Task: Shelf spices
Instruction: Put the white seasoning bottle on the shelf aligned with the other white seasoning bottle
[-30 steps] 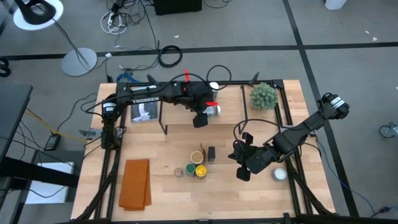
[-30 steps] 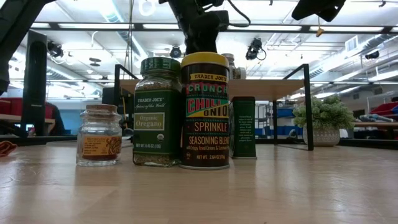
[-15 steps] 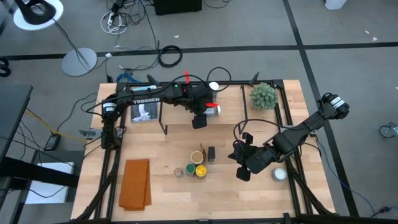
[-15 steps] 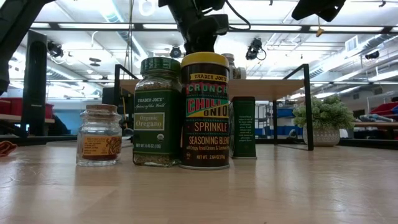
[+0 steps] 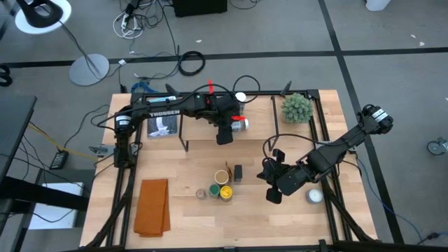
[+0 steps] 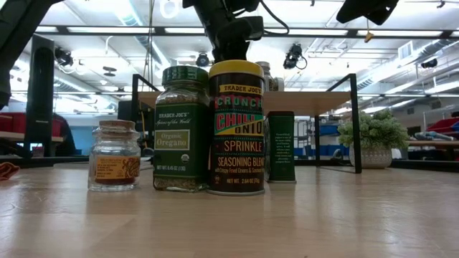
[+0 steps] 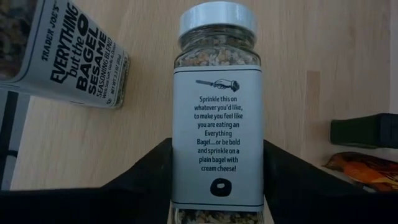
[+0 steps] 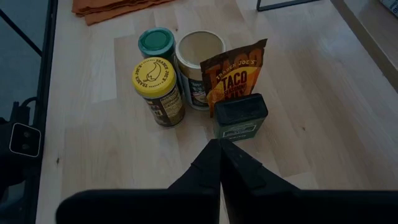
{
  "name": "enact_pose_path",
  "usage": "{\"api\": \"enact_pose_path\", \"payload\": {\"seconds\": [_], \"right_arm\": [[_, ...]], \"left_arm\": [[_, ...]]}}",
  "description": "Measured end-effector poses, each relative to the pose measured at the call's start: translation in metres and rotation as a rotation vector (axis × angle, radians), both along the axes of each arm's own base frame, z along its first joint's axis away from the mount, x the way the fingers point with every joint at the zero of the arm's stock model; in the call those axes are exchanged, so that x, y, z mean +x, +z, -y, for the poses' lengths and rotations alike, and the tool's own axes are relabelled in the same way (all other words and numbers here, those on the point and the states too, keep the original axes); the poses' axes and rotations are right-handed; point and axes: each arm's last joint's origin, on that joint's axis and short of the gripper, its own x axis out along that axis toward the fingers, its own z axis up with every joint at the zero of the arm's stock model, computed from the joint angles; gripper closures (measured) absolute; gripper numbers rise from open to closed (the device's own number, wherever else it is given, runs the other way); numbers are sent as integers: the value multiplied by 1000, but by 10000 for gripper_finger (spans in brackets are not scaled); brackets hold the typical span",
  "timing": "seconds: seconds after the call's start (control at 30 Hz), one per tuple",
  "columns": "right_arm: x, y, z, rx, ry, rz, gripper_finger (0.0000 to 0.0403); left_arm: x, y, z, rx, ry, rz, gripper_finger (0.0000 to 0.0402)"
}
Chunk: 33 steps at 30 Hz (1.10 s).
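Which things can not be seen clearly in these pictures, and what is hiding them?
- Low view: shelf top hidden behind the green-lid jar and yellow-lid jar.
- Left wrist view: bagel seasoning jar base cut off; left gripper fingertips hidden behind it.
- High view: spice labels too small.

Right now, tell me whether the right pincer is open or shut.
Shut: the right pincer has its fingers pressed together, empty, near the dark tin.

Glass jar (image 7: 217, 118), paper label, matt wood shelf (image 7: 298, 62)

The table (image 5: 189, 210) (light wood) carries jars (image 5: 222, 187) and a cloth (image 5: 152, 206).
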Motion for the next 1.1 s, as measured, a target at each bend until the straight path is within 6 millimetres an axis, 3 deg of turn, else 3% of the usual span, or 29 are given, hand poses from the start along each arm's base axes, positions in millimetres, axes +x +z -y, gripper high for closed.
{"api": "enact_pose_path", "payload": {"seconds": [0.37, 0.77, 1.1], "right_arm": [[0, 0, 0, 0, 0, 0, 395], [-1, -1, 1, -8, -2, -13, 397], [-17, -10, 5, 63, -214, -118, 397]], "left_arm": [[3, 20, 2, -70, -22, 80, 207], [6, 61, 17, -127, -113, 219, 208], [14, 80, 22, -97, -139, 365, 208]]}}
